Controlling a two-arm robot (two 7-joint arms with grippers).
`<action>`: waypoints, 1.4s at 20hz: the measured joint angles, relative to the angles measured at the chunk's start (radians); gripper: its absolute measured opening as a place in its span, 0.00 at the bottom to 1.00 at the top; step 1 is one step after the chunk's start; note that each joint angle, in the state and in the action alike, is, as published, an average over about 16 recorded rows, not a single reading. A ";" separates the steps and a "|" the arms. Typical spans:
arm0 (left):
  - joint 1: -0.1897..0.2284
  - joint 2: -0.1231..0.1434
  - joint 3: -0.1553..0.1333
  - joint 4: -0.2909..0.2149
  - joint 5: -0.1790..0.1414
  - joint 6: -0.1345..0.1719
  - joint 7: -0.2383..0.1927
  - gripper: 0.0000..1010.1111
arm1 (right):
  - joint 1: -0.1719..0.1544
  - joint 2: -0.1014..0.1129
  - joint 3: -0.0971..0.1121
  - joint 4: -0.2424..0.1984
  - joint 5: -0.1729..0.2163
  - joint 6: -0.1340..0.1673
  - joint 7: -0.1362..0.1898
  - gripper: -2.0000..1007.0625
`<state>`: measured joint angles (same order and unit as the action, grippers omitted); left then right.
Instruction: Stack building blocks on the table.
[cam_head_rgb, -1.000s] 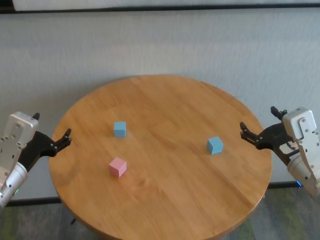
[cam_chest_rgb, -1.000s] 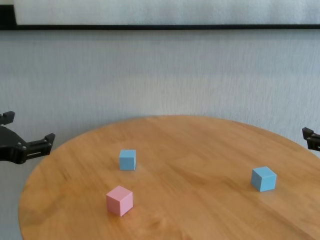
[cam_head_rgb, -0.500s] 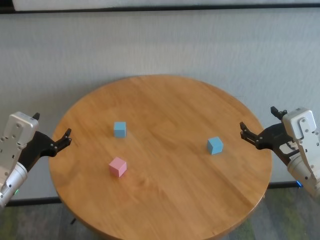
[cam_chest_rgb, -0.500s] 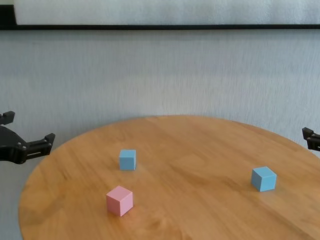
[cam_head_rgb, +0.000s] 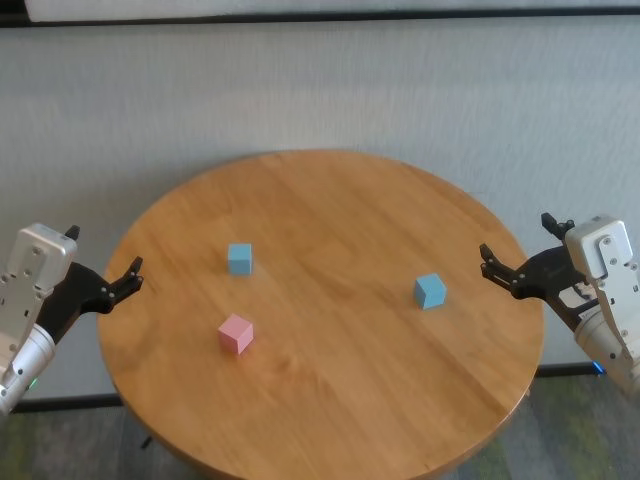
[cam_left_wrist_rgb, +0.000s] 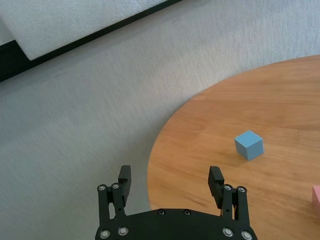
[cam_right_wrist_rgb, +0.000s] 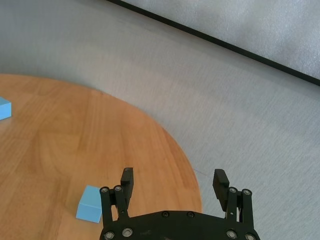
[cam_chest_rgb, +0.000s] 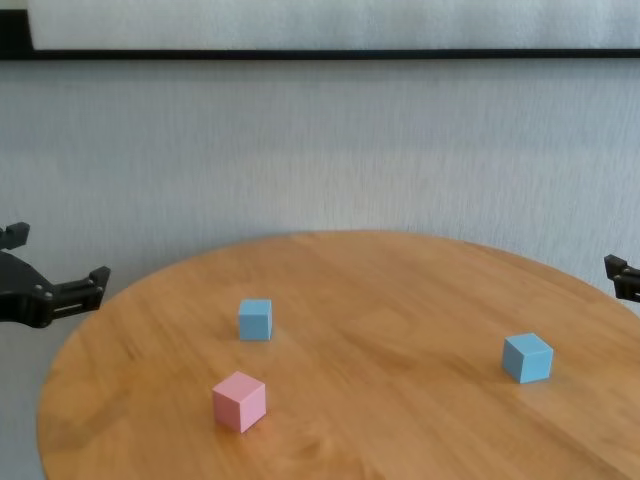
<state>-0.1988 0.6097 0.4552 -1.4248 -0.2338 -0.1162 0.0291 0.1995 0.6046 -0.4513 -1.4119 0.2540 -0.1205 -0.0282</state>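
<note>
Nothing has moved since the earlier frames. Both grippers hover off the round bench (cam_head_rgb: 330, 200) with jaws apart and empty: left gripper (cam_head_rgb: 105, 265), right gripper (cam_head_rgb: 518, 252). Pink block (cam_head_rgb: 236, 334) sits near one blue block (cam_head_rgb: 239, 259); the other blue block (cam_head_rgb: 430, 291) lies well apart.

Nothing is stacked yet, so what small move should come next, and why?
Probably bring the open left gripper in towards the blocks nearest it. All three blocks lie apart on the table; both grippers hang off its edges, holding nothing.
</note>
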 joint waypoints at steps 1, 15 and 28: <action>0.001 0.002 0.001 -0.005 0.005 0.002 -0.002 0.99 | 0.000 0.000 0.000 0.000 0.000 0.000 0.000 1.00; 0.057 0.038 -0.004 -0.175 0.022 0.073 -0.072 0.99 | 0.000 0.000 0.000 0.000 0.000 0.000 0.000 1.00; 0.097 -0.012 0.006 -0.244 -0.050 0.212 -0.159 0.99 | 0.000 0.000 0.000 0.000 0.000 0.000 0.000 1.00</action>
<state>-0.1014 0.5982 0.4613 -1.6691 -0.2838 0.0957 -0.1299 0.1995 0.6046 -0.4513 -1.4118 0.2540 -0.1205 -0.0283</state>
